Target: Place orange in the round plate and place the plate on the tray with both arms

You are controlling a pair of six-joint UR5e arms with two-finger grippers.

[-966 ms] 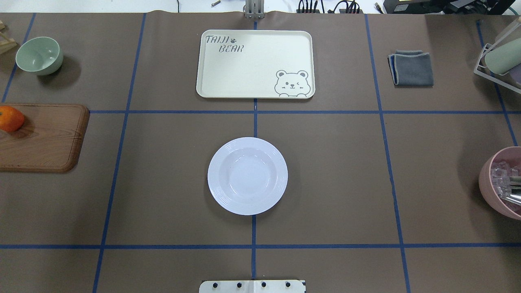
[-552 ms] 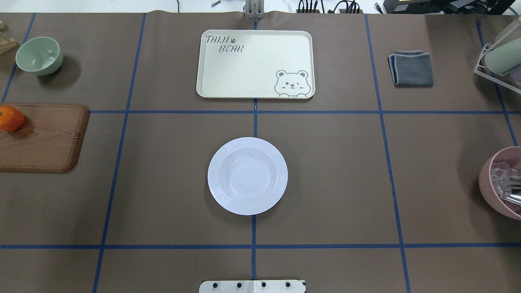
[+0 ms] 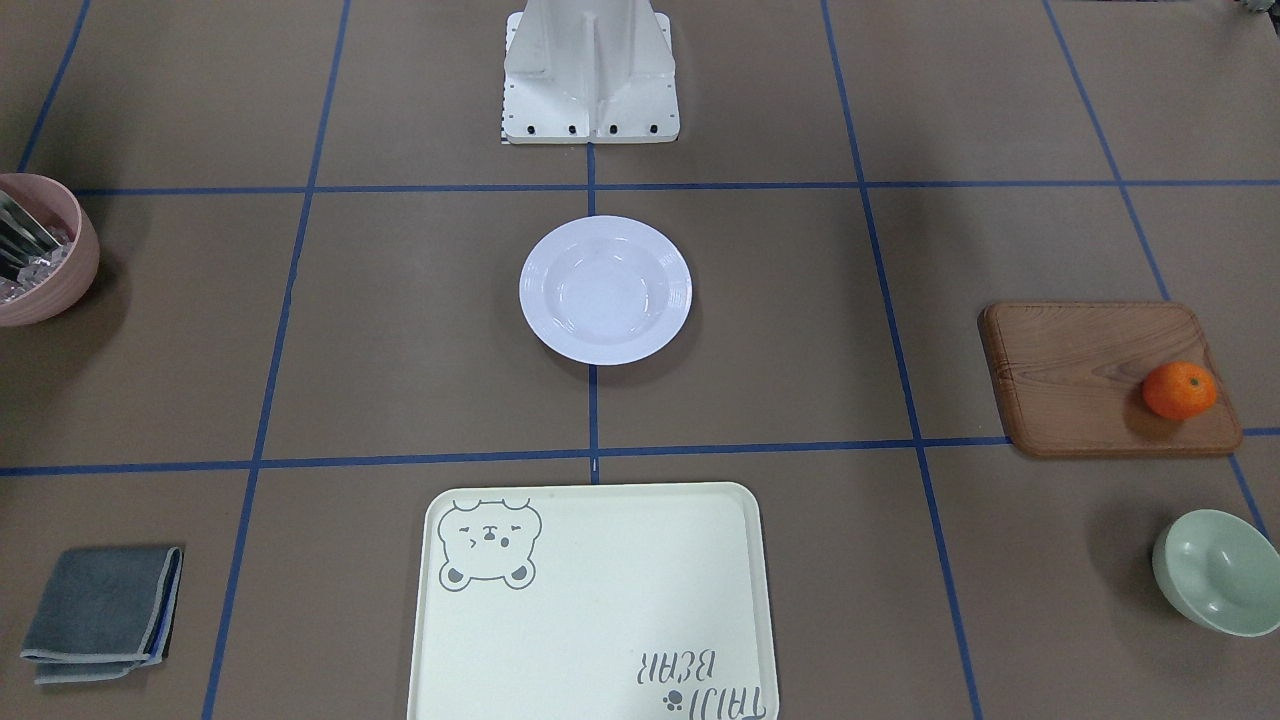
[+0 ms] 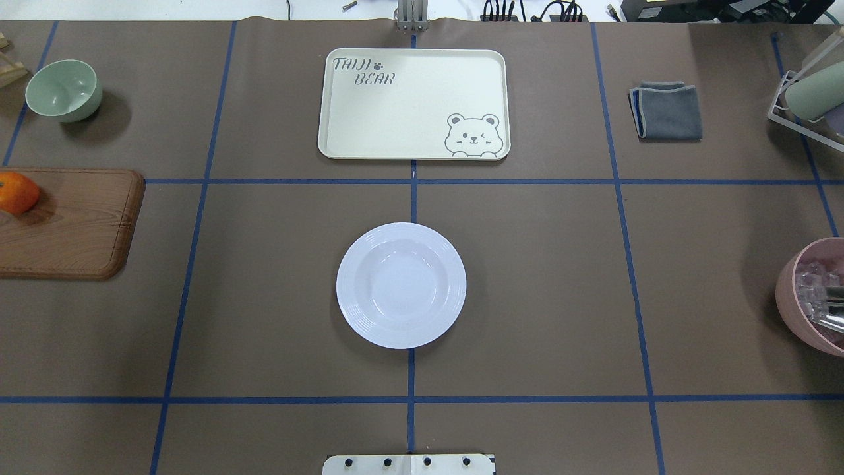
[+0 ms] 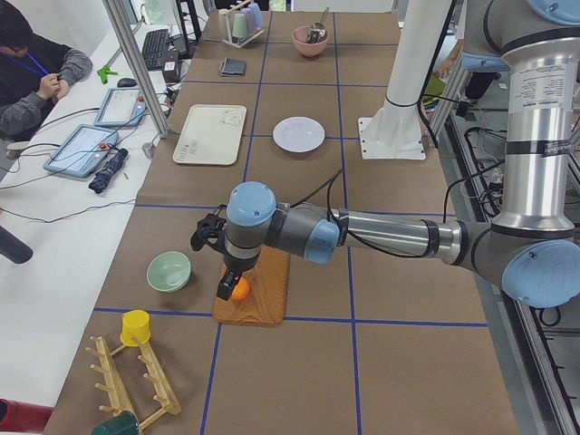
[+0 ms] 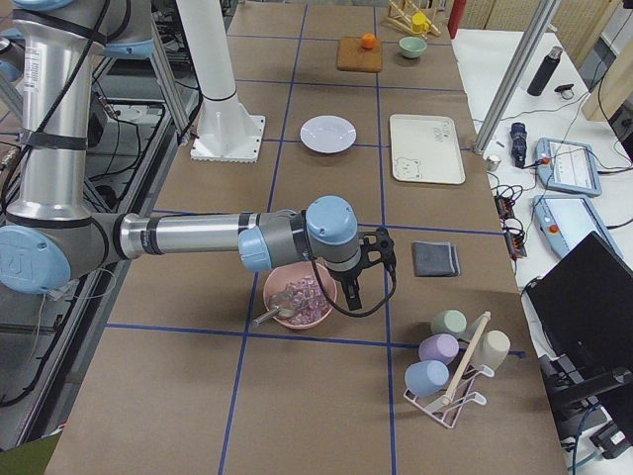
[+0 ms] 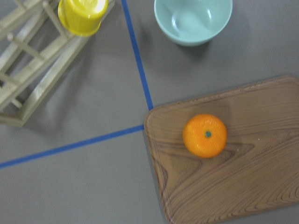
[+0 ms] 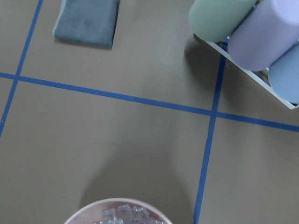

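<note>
Left hand (image 5: 229, 283) is hanging above the orange (image 7: 204, 135), which is sitting on the wooden board (image 3: 1080, 380), well apart from the round plate (image 4: 349, 285) and tray (image 4: 414, 103). Right hand (image 6: 361, 287) is moving beside the pink bowl (image 6: 300, 295). Cannot tell how open either hand is. Risk: an off-centre pinch sending the round orange rolling off the board.

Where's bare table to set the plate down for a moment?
Bare table flanks the plate on both sides, out to the wooden board and the pink bowl. The tray is bare too. Crowded: the left end, with orange, green bowl and peg rack.
</note>
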